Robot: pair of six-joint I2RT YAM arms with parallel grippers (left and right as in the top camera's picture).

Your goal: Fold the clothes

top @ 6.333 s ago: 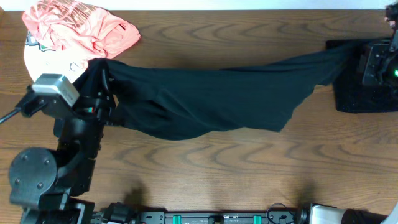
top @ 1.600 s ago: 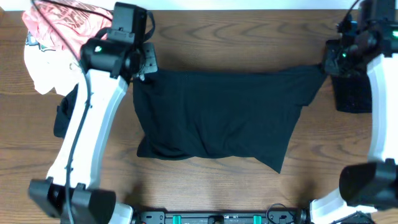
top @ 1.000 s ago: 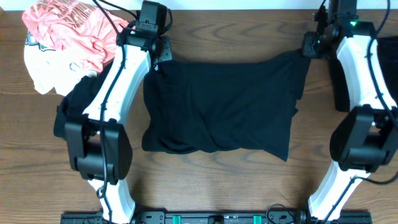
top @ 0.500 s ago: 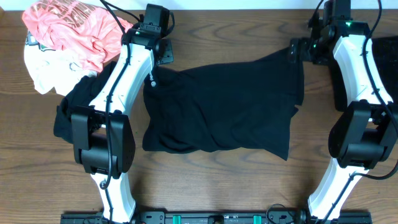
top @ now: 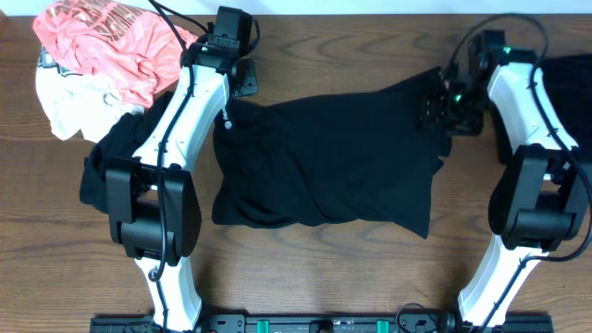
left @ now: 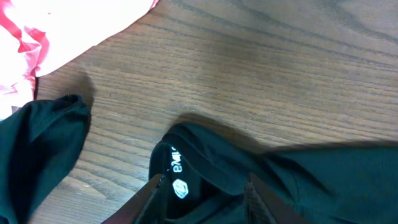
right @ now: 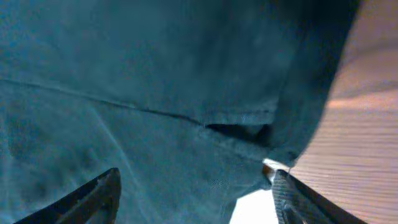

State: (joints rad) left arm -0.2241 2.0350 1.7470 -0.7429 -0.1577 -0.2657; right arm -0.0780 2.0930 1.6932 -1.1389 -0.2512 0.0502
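Note:
A black garment (top: pixel 324 157) lies spread flat in the middle of the table, wrinkled along its front edge. My left gripper (top: pixel 239 81) hovers at its back left corner. In the left wrist view the gripper (left: pixel 204 186) is open, and the collar with a small white round logo (left: pixel 180 187) lies loose between the fingers. My right gripper (top: pixel 442 106) hangs over the garment's back right part. Seen from the right wrist, that gripper (right: pixel 193 190) stands wide open above the black cloth (right: pixel 155 81), gripping nothing.
At the back left lies a pile: a coral-pink printed tee (top: pixel 111 42), a white garment (top: pixel 60 106) and another black garment (top: pixel 106 166). One more black garment (top: pixel 575 92) lies at the right edge, behind my right arm. Bare wood (top: pixel 324 277) runs along the front.
Both grippers carried the stretched black garment back, laid it flat, then opened and let go. Since then the right gripper has moved forward over the cloth; the left has stayed put.

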